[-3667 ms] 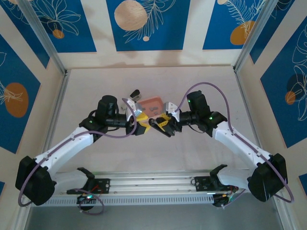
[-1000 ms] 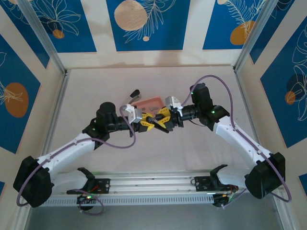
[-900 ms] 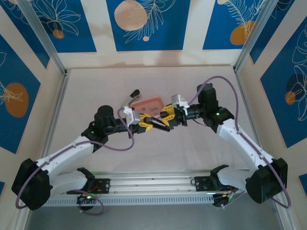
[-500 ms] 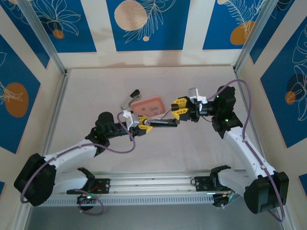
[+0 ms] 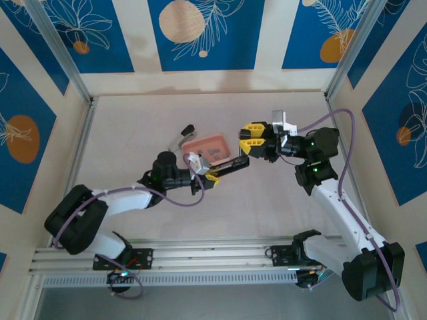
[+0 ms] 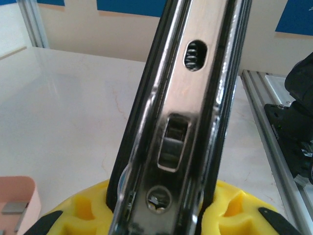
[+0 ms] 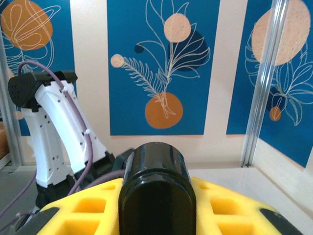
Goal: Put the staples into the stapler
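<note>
Two hands: the left hand (image 5: 208,175) is clamping the stapler (image 6: 186,122), its metal rail showing; the right hand (image 5: 251,137) is gripping a black top arm (image 7: 157,191).
Doing it well: holding the rail level and steady, judging by the grip.
Staples (image 5: 212,153): lying in the pink tray (image 5: 197,144) on the worktop (image 5: 133,127), just beyond the stapler.
In the way: a grey tool (image 5: 183,137) is sitting beside the tray; both hands are occupied.

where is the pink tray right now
In the overhead view the pink tray lies mid-table, just beyond the left gripper and the stapler it holds, left of the right gripper.
</note>
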You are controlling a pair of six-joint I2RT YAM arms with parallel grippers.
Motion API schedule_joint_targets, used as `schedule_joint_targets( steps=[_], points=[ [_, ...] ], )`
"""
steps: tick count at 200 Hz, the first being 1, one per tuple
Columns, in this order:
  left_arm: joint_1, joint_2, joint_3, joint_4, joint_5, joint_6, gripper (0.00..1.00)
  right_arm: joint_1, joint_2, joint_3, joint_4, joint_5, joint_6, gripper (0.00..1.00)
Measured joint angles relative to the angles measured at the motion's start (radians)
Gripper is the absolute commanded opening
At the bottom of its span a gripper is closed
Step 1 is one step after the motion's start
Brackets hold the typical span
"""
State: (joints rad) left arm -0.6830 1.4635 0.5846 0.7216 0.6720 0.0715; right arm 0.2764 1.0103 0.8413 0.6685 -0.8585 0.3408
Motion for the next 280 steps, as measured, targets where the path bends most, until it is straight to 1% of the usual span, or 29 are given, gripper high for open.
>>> schedule_joint_targets(
  steps=[10,48,74,91,112,126,136,166,181,233,250,280],
  points=[
    [-0.016,0.041,0.020,0.016,0.000,-0.012,0.00,0.011,0.000,0.000,0.018,0.033,0.019,0.00],
    [-0.053,0.157,0.076,0.124,0.000,-0.077,0.12,0.032,0.003,-0.013,0.069,0.164,0.075,0.00],
    [-0.053,0.186,0.077,0.202,-0.008,-0.127,0.21,0.048,0.003,-0.014,0.072,0.259,0.085,0.00],
    [-0.053,0.186,0.077,0.220,-0.030,-0.137,0.29,0.058,0.003,-0.014,0.071,0.332,0.085,0.00],
    [-0.058,0.177,0.074,0.209,-0.065,-0.119,0.45,0.067,0.001,-0.018,0.041,0.435,0.089,0.00],
    [-0.060,0.151,0.066,0.176,-0.101,-0.106,0.53,0.067,-0.002,-0.027,0.017,0.507,0.099,0.00],
    [-0.060,0.128,0.054,0.151,-0.129,-0.094,0.57,0.066,-0.002,-0.035,0.002,0.548,0.107,0.00],
    [-0.060,0.044,0.011,0.078,-0.190,-0.055,0.64,0.058,-0.006,-0.052,-0.047,0.628,0.113,0.00],
    [-0.060,-0.002,0.002,0.025,-0.212,-0.039,0.69,0.045,-0.006,-0.061,-0.063,0.646,0.109,0.00],
    [-0.060,-0.170,0.008,-0.242,-0.264,0.010,0.73,-0.002,-0.026,-0.080,-0.117,0.663,0.076,0.00],
    [-0.060,-0.205,0.037,-0.350,-0.266,0.025,0.72,-0.014,-0.034,-0.079,-0.137,0.628,0.058,0.00],
    [-0.060,-0.220,0.162,-0.524,-0.232,0.060,0.70,-0.028,-0.033,-0.041,-0.251,0.481,-0.039,0.00]
  ],
)
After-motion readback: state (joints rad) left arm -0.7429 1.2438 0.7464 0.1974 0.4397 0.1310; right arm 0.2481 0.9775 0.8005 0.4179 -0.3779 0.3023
